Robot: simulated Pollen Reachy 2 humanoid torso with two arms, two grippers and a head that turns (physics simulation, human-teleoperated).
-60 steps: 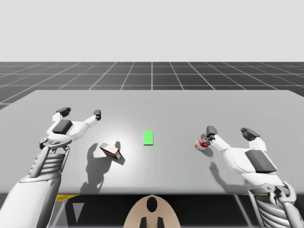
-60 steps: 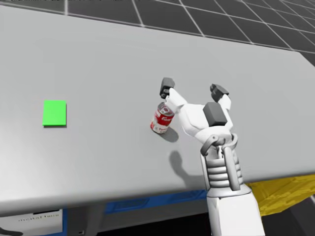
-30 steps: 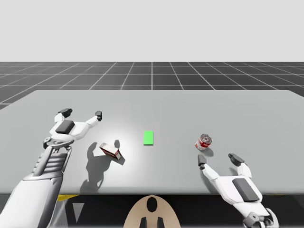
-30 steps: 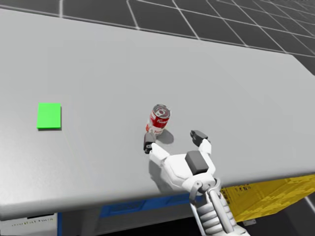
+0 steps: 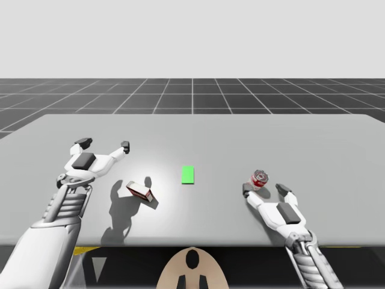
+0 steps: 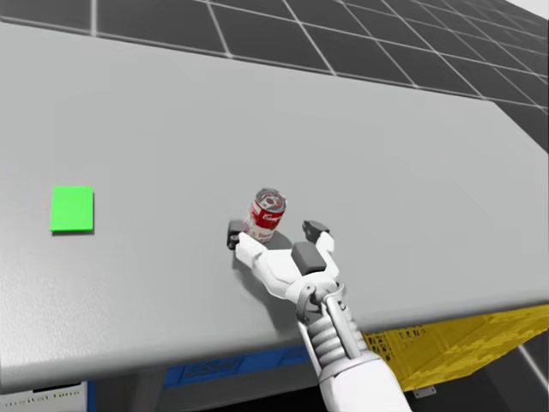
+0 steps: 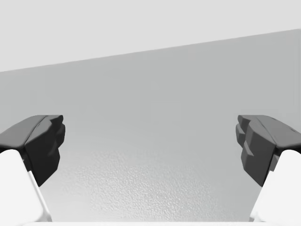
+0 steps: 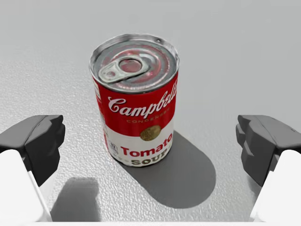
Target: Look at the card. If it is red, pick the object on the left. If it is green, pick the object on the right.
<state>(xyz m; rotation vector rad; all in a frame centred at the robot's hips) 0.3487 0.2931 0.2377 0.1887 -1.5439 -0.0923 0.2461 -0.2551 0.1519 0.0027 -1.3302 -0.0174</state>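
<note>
Where my right end effector (image 5: 264,191) gapes, red-and-white can (image 8: 136,94) upright just ahead

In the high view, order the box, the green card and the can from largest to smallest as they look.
1. box
2. can and green card: they look about alike, so I leave them unranked.

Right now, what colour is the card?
The card is plain green. It shows best in the head view.

Bright even light, soft shadows on the table (image 5: 313,144).
</note>
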